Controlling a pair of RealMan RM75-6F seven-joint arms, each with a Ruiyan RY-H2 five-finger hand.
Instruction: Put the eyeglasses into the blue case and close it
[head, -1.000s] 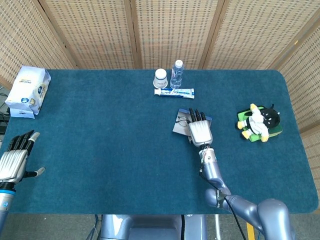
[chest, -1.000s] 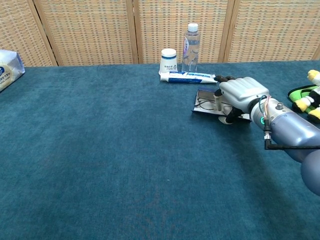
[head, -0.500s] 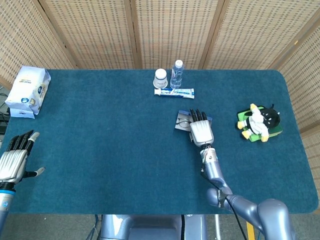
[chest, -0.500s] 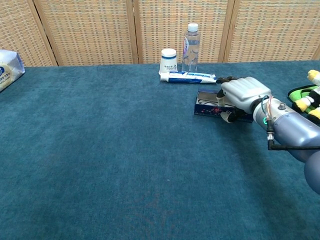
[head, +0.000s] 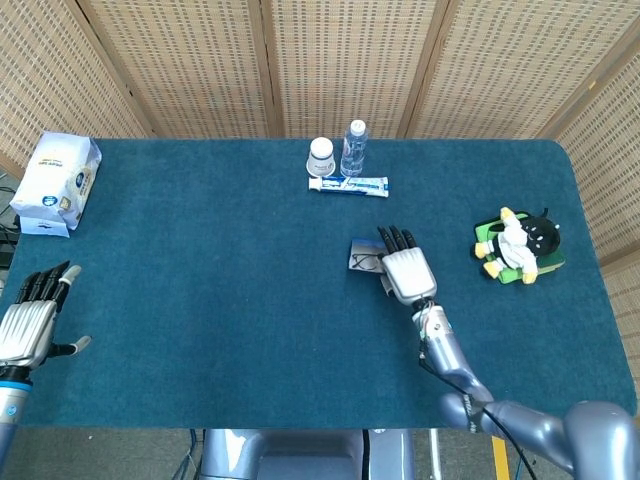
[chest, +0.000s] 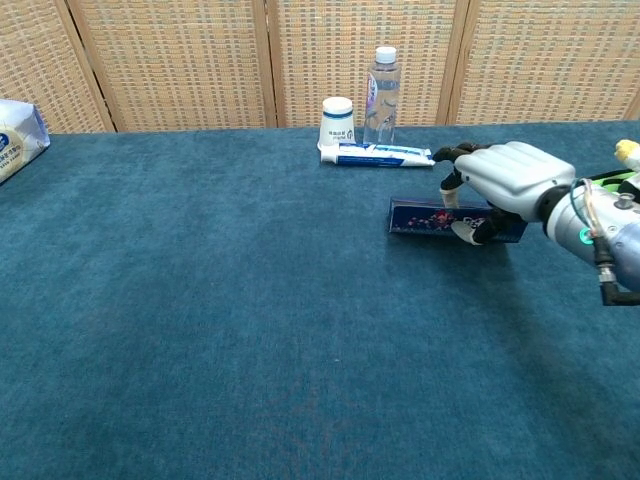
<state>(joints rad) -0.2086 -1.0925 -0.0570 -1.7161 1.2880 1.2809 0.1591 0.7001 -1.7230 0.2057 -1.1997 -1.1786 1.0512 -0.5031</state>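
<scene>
The blue case (chest: 436, 218) lies flat on the table right of centre, with its lid down and a patterned side facing the chest camera. From above, the blue case (head: 364, 256) shows a pale eyeglass-like outline on top; I cannot tell whether that is print or the eyeglasses themselves. No eyeglasses lie apart from it. My right hand (chest: 508, 182) hangs over the case's right end with its fingers partly closed, and the thumb tip sits close to the front wall. It is closing on the case. My left hand (head: 27, 322) is at the table's near left edge, fingers apart and empty.
A white cup (head: 321, 155), a water bottle (head: 354, 147) and a toothpaste tube (head: 348, 184) stand behind the case. A plush toy on a green pad (head: 519, 246) lies to its right. A wipes pack (head: 58, 178) sits at the far left.
The case has been tipped, so its patterned side now faces the chest camera instead of its top. My right hand has stayed on it and closed further, shifting slightly to the right. The left hand has not moved.
</scene>
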